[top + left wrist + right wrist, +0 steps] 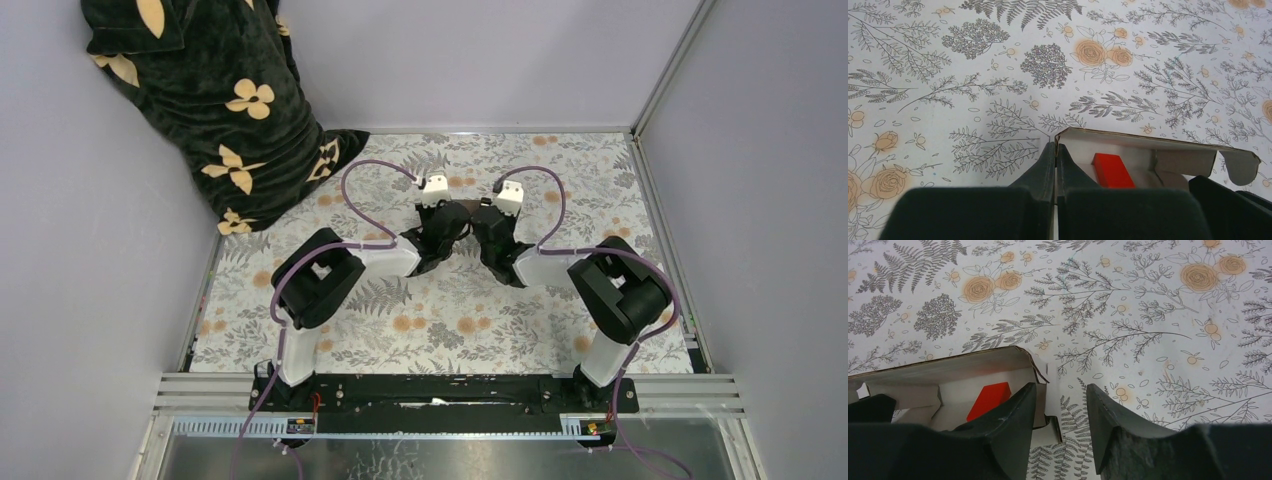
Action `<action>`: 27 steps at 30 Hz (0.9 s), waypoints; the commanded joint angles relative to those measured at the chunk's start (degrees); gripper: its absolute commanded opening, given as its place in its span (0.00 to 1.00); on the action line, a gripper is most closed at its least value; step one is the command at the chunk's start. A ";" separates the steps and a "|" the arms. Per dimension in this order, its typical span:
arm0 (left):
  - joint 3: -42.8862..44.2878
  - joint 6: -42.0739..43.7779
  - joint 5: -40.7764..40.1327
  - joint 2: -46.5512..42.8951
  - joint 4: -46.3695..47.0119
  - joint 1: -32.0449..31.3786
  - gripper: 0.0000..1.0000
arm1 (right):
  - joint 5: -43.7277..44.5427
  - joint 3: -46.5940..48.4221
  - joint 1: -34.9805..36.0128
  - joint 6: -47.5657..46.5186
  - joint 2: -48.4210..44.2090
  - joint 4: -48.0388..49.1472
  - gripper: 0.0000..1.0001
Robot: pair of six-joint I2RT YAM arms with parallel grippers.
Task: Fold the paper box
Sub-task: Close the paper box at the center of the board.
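The paper box [1148, 149] sits half-folded and open-topped around the middle of the tabletop [450, 330], slightly toward its far edge, with a red rectangle [1113, 170] inside. The left end effector [1055, 147] is clenched on the box's corner wall. The right end effector [1060, 387] is released, its jaws spread beside the opposite wall

The left tool [452, 222] and right tool [484, 222] hang close together over the floral desk [420, 330]; a dark flowered cloth [215, 110] lies far-left.
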 commanded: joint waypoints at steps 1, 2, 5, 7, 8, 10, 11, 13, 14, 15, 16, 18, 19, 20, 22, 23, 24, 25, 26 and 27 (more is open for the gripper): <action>1.44 0.73 -2.51 3.19 -3.66 -4.56 0.00 | 0.36 0.19 1.71 -0.70 -3.42 0.49 0.52; 1.55 0.80 -2.58 3.23 -3.73 -4.54 0.00 | -0.06 -0.16 1.75 -0.85 -3.88 0.82 0.54; 1.99 1.30 -2.58 3.36 -3.82 -4.63 0.00 | -1.42 -2.00 1.71 -1.61 -5.69 3.00 0.63; 2.04 1.44 -2.55 3.32 -3.83 -4.55 0.00 | -2.27 -3.08 1.74 -2.12 -6.88 4.17 0.66; 2.08 1.52 -2.59 3.30 -3.76 -4.54 0.00 | -2.59 -3.43 1.75 -2.20 -7.40 4.45 0.66; 2.08 1.53 -2.59 3.29 -3.74 -4.54 0.00 | -2.57 -3.94 1.76 -2.35 -8.28 4.78 0.66; 2.08 1.53 -2.53 3.37 -3.74 -4.58 0.00 | -2.54 -4.09 1.72 -2.45 -8.64 4.77 0.65; 2.01 1.43 -2.54 3.46 -3.74 -4.62 0.00 | -2.75 -4.64 1.76 -2.42 -9.45 5.30 0.64; 2.04 1.36 -2.55 3.54 -3.74 -4.61 0.00 | -2.70 -4.78 1.75 -2.46 -9.72 5.35 0.64; 2.02 1.31 -2.53 3.68 -3.82 -4.67 0.00 | -2.69 -4.98 1.79 -2.44 -10.21 5.28 0.63; 2.02 1.27 -2.59 3.73 -3.83 -4.62 0.00 | -2.61 -5.35 1.73 -2.32 -10.68 5.31 0.63; 1.87 1.27 -2.68 3.75 -3.83 -4.69 0.00 | -2.28 -6.23 1.74 -2.14 -11.79 5.59 0.62; 1.64 1.19 -2.74 3.74 -3.78 -4.70 0.00 | -2.24 -6.68 1.72 -2.21 -12.38 5.84 0.62; 1.59 1.18 -2.77 3.72 -3.68 -4.70 0.00 | -2.19 -7.11 1.77 -2.15 -13.04 6.07 0.62; 1.48 1.18 -3.00 3.71 -3.65 -4.86 0.00 | -2.18 -7.59 1.71 -1.99 -14.07 6.09 0.61; 1.56 1.18 -3.04 3.80 -3.65 -4.90 0.00 | -2.18 -7.81 1.74 -1.99 -14.52 6.05 0.61; 1.59 1.18 -3.11 3.89 -3.65 -5.00 0.00 | -2.14 -7.99 1.74 -2.06 -14.92 6.05 0.61; 1.49 1.18 -3.20 3.94 -3.65 -5.07 0.00 | -2.14 -8.23 1.72 -1.94 -15.39 5.95 0.61; 1.47 1.26 -3.24 3.96 -3.65 -5.11 0.00 | -2.10 -8.45 1.75 -1.72 -15.88 5.79 0.61; 1.53 1.27 -3.26 4.06 -3.65 -5.10 0.00 | -2.09 -8.60 1.74 -1.76 -16.40 5.52 0.61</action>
